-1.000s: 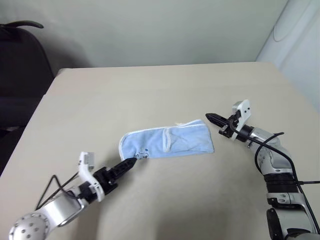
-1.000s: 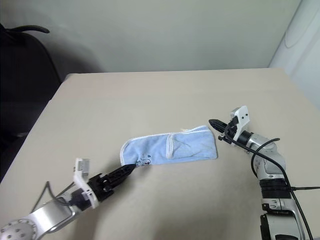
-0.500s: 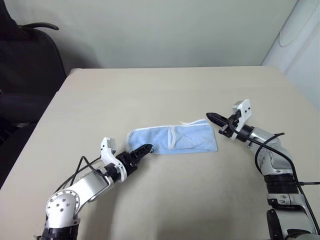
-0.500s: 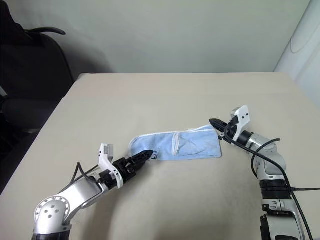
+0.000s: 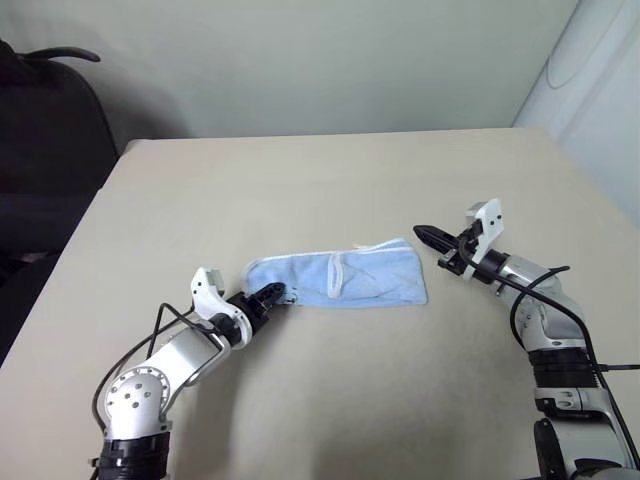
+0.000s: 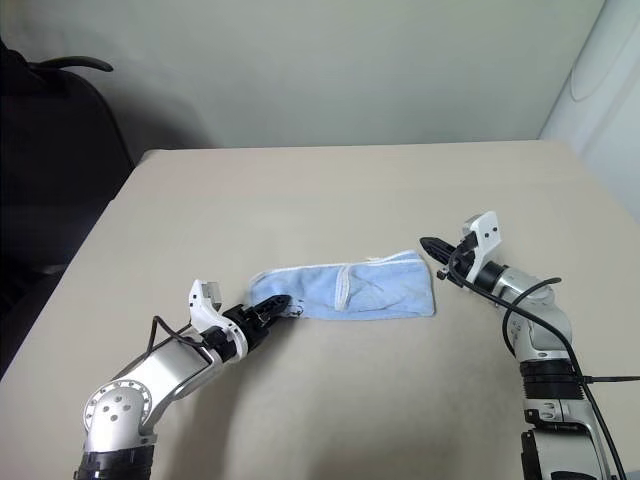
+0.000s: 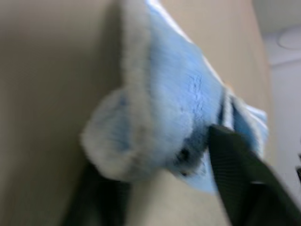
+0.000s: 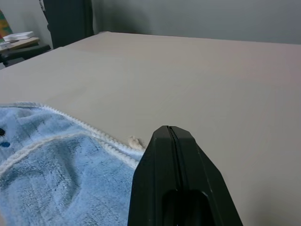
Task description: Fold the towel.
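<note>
The left gripper (image 5: 272, 294) is at the near left corner of the towel (image 5: 345, 281), and in the left wrist view its two black fingers (image 7: 240, 174) stand on either side of a bunched lump of blue terry; they look to be closing on that corner, though whether the pinch is firm I cannot tell. The right gripper (image 5: 428, 236) hangs just off the towel's far right end with its fingers pressed together and nothing between them, the tip near the white stitched edging (image 8: 89, 133) but apart from it. The towel lies around the middle of the beige table (image 5: 300, 180) as a long, narrow strip, a white-edged layer folded over its middle, so one lengthwise fold seems done. Judging from this, the remaining work is to carry the left end over toward the right and flatten the result.
</note>
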`<state>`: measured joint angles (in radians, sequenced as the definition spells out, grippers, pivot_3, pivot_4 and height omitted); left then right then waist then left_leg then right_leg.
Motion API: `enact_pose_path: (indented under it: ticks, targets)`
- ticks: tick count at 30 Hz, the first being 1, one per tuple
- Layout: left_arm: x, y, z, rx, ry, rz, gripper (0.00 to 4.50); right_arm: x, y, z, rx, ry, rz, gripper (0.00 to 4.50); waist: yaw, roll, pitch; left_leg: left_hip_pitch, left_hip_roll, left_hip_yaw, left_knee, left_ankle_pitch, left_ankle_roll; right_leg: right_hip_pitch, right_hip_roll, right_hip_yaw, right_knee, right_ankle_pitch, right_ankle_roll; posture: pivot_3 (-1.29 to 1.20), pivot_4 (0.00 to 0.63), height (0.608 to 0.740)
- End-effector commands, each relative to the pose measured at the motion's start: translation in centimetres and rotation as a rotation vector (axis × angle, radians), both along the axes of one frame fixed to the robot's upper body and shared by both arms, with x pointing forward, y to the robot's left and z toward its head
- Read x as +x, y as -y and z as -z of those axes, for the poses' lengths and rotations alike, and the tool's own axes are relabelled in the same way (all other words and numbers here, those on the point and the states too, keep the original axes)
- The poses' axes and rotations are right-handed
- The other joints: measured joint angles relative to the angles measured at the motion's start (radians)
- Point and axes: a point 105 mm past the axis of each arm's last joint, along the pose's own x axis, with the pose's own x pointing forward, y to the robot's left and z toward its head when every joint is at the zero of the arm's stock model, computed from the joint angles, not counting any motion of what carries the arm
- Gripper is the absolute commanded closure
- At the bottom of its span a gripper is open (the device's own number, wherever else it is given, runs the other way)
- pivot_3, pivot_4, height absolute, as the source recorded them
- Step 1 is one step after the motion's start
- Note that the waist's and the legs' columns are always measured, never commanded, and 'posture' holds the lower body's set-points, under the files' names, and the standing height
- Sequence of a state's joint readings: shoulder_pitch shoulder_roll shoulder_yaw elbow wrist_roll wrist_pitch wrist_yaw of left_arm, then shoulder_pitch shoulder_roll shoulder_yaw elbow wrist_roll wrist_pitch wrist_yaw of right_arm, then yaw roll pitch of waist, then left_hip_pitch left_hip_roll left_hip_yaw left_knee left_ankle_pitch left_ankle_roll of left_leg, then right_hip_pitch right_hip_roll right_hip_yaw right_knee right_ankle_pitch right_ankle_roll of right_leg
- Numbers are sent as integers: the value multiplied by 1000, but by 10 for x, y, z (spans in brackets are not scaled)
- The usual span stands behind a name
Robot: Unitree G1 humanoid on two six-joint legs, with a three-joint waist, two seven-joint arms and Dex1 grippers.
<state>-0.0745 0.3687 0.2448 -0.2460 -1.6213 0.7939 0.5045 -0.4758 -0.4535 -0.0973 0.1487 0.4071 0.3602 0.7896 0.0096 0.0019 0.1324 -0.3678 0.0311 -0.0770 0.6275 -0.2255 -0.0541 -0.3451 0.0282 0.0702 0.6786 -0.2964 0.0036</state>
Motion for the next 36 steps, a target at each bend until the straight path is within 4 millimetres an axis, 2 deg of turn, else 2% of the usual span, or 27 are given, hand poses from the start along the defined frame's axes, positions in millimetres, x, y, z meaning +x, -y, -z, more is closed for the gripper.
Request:
enact_pose_path:
  ticks: [1, 3, 6, 9, 11, 16, 21, 24, 26, 30, 32, 36]
  targets:
    - [-3, -18, 7, 18, -37, -105, 3843, 0, 4, -15, 3, 61, 14, 4500, -2, 0, 0, 0, 0, 0, 0, -1, -1, 0, 0, 1, 0, -1, 0, 0, 150, 740]
    - [-5, -16, 7, 12, -36, -108, 4473, 0, 4, -15, 3, 61, 15, 4500, -3, -1, 0, 0, 0, 0, 0, -2, -1, -1, 1, 4, 0, -1, 1, 0, 150, 740]
    - [-5, -13, 1, 3, 4, -100, 4473, 0, 3, -15, 3, 60, 13, 4500, -5, -2, 1, 0, 0, 1, 0, -4, -1, -3, 2, 8, 0, -2, 2, 0, 150, 740]
    - [-5, -6, -16, 40, 114, -29, 4473, 0, 3, -14, 4, 58, 12, 4500, -6, -6, 4, 0, -1, 1, 0, -8, 1, -4, 3, 9, 0, -2, 3, 0, 150, 740]
    - [-6, 1, -32, 109, 215, 58, 4473, 1, 4, -14, 4, 56, 13, 4500, -6, -11, 7, -1, 0, 1, 1, -9, 2, -5, 3, 11, 0, -2, 3, 0, 150, 740]
    - [-8, 19, -55, 288, 385, 269, 4473, 3, 5, -15, 6, 56, 19, 4500, -5, -12, 7, -10, 0, 1, 2, -9, 1, -14, 3, 11, 0, -1, 4, 0, 150, 740]
    - [-15, 54, -78, 425, 563, 554, 4473, 8, 10, -16, 13, 59, 43, 4500, -3, -12, 7, -16, 0, 0, 3, -11, 1, -19, 2, 11, -1, 1, 5, 0, 150, 740]
    - [-21, 77, -81, 542, 654, 766, 4473, 12, 16, -17, 17, 64, 70, 4500, -4, -12, 7, -16, 0, -1, 3, -12, 2, -19, 2, 11, -1, 2, 4, 0, 150, 740]
    - [-17, 91, -81, 610, 698, 874, 4473, 14, 21, -18, 23, 69, 93, 4500, -3, -12, 7, -15, 0, -2, 3, -12, 2, -19, 2, 11, -1, 2, 4, 0, 150, 740]
    - [-8, 124, -87, 626, 780, 1056, 4473, 18, 31, -20, 35, 83, 146, 4500, -1, -12, 7, -16, 0, -3, 3, -13, 3, -20, 1, 12, -1, 3, 4, 0, 150, 740]
    - [-1, 141, -81, 674, 788, 1154, 4473, 17, 36, -20, 42, 89, 176, 4500, 1, -12, 7, -17, 0, -3, 4, -13, 3, -20, 1, 12, -1, 4, 5, 0, 150, 740]
    - [11, 161, -66, 753, 779, 1267, 4473, 11, 43, -18, 50, 92, 212, 4500, -1, -12, 7, -17, 0, -4, 4, -14, 5, -20, -2, 12, -4, 5, 6, 0, 150, 740]
